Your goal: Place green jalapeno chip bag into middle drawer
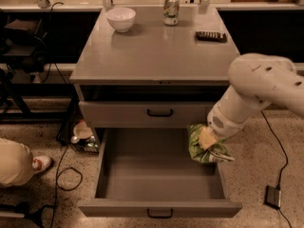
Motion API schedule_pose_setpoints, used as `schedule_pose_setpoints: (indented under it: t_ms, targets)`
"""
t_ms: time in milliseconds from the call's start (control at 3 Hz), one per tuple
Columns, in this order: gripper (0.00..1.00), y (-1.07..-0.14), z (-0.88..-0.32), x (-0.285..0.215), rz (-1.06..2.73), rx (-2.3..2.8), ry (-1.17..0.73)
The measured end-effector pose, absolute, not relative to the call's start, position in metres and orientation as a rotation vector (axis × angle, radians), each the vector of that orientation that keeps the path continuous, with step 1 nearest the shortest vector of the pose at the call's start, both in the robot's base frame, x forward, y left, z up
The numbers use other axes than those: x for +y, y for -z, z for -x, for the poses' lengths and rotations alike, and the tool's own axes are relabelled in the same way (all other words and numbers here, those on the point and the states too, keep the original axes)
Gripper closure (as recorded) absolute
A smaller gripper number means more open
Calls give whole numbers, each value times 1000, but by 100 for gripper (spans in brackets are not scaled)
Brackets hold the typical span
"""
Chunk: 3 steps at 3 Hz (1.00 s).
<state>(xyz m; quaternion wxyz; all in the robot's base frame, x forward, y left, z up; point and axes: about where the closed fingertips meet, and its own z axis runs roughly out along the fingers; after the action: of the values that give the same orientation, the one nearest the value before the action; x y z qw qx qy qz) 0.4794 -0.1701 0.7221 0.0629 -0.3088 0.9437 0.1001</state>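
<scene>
In the camera view, my gripper (206, 137) sits right of centre, at the right edge of the open middle drawer (156, 177). It is clamped on the green jalapeno chip bag (196, 148). The bag hangs crumpled from my fingers over the drawer's right rear corner, its lower end overlapping the right wall. I cannot tell whether it touches that wall.

The middle drawer is pulled far out toward the bottom of the frame. Its grey box holds nothing, and its black handle (159, 213) shows at the bottom edge. Above it, the top drawer (118, 114) shows a dark gap over its front; what lies inside is hidden in shadow.

On the cabinet top (152, 56), toward the upper part of the frame, stand a white bowl (120, 19) at the left, a green-white soda can (171, 8) in the middle and a dark flat object (211, 35) at the right that I cannot identify. The bowl's inside is mostly out of sight.

My white arm (261, 89) fills the right side and hides the cabinet's right flank. At the lower left, a person's leg (14, 163) is cut off by the frame. A heap of small things (83, 137) on the floor left of the cabinet is too dim to name.
</scene>
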Motion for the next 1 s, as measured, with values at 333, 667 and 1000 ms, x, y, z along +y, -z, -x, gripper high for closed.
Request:
schedule_pose_setpoints:
  t_ms: [333,667,1000]
  targets:
    - [100,-655,-484,-147,1039,2866,-411]
    - [100,-593,-489,-122,1084,2856,-586]
    - [100,-539,-488,-92,1132,2855,-738]
